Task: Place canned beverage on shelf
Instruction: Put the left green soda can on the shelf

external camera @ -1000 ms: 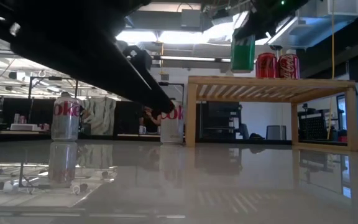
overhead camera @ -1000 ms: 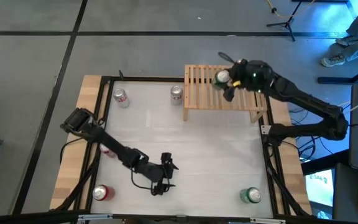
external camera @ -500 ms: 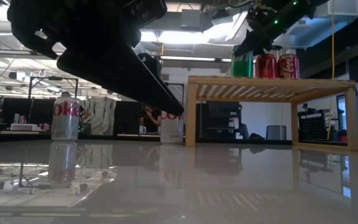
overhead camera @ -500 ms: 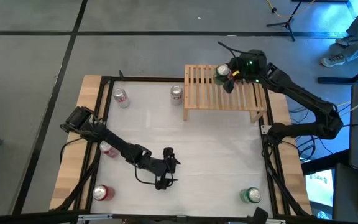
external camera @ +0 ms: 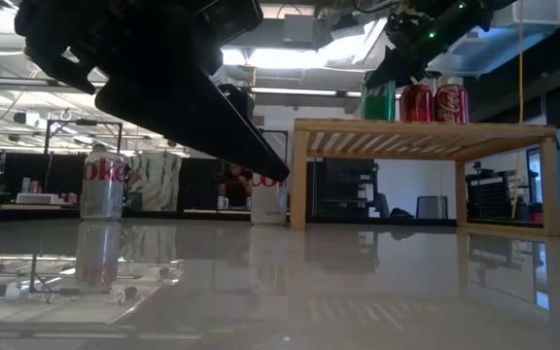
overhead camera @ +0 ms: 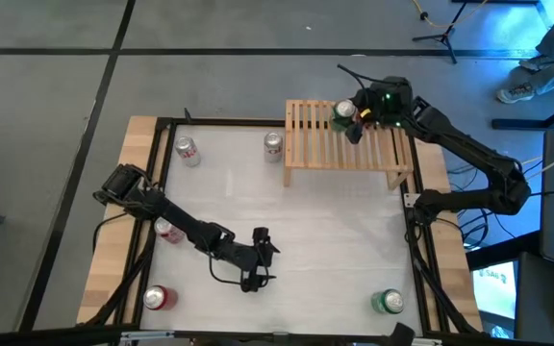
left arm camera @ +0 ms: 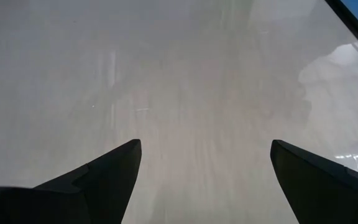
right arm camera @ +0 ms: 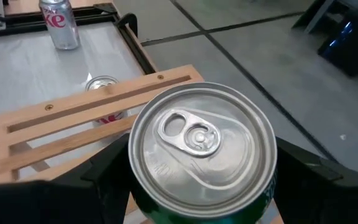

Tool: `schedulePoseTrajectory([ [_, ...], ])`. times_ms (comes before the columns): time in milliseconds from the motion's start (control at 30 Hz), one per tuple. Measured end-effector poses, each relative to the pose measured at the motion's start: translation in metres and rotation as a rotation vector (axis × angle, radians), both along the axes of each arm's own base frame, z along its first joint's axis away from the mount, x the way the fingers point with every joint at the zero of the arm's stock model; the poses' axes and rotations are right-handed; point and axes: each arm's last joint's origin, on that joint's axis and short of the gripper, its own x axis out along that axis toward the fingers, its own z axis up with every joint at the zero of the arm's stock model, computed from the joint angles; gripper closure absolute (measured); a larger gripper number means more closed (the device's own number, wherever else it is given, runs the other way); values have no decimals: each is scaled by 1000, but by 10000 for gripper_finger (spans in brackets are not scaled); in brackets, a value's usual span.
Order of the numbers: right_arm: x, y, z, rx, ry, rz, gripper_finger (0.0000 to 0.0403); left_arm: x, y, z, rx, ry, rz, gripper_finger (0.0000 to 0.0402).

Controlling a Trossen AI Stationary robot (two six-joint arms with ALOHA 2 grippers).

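**Green can down on the slats**

Green can now sits on the shelf; a second ago I had it hanging above the wood. My right gripper still clasps it. My left gripper waits open over the table. Only letting go remains, I judge.

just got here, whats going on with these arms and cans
The right gripper holds a green can upright at the shelf, beside two red cans already standing on it. The jaws are closed on the can, so it isn't released yet. The left gripper hangs open and empty over the bare table. More cans stand on the table: two silver ones, a red one, a silver-and-red one by the left arm and another green one.
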Motion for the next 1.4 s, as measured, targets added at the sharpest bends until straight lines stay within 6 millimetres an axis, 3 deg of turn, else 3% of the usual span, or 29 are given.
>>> schedulePoseTrajectory([
  [233, -5, 6, 11, -3, -71, -3, 111, 0, 0, 0, 0, 0, 0, 54],
  [500, -4, 8, 6, 69, -69, 62, 112, 0, 0, 0, -1, 0, 1, 54],
  [900, -2, 2, -1, 63, -10, -5, 110, 0, 0, 0, 0, 0, 1, 54],
  [1400, 2, -1, -3, 57, -10, -3, 50, 0, 0, 0, 0, -1, 1, 54],
])
